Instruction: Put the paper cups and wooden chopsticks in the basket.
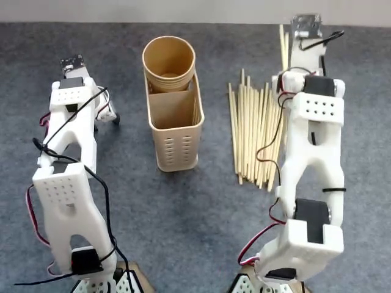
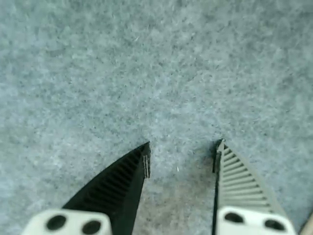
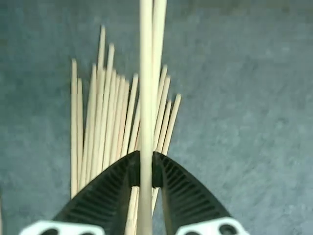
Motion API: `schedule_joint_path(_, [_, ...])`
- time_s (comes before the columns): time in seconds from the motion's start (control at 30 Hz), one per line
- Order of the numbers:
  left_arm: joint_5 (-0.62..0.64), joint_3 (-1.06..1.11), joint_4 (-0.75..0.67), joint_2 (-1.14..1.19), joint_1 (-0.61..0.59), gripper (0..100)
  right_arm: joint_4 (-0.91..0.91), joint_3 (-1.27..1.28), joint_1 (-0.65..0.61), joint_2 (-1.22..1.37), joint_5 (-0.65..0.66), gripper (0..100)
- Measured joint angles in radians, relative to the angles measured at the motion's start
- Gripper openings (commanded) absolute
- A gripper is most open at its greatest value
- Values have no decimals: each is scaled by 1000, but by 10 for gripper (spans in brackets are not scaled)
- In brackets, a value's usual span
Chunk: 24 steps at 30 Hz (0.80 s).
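Observation:
A beige basket (image 1: 177, 143) stands mid-table, with stacked paper cups (image 1: 169, 61) in its far compartment; the near compartment looks empty. Wooden chopsticks (image 1: 252, 134) lie in a loose pile right of the basket, under the right arm. My right gripper (image 3: 145, 169) is shut on a pair of chopsticks (image 3: 146, 58), held above the pile (image 3: 105, 127); the held sticks (image 1: 285, 47) jut out past the arm toward the far edge. My left gripper (image 2: 181, 156) is open with nothing between its fingers, low over bare carpet left of the basket (image 1: 105, 116).
Grey carpet (image 1: 208, 232) covers the table. Open floor lies in front of the basket and between the two arm bases. Cables trail along both arms.

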Motion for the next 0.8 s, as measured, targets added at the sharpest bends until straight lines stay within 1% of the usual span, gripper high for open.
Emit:
schedule_joint_path(0.23, [0,0,0,0,0,218,-135,-35,-72,-155,-140,5])
schedule_joint_path(0.37, [0,0,0,0,0,218,-210,-17,-175,-321,-187,5])
schedule_joint_path(0.47, [0,0,0,0,0,218,-285,57,-275,-470,-199,5])
schedule_joint_path(0.6, [-3,0,0,0,0,218,-480,299,-382,-660,-203,5])
schedule_joint_path(0.8, [-3,0,0,0,0,218,-890,790,-442,-821,-203,5])
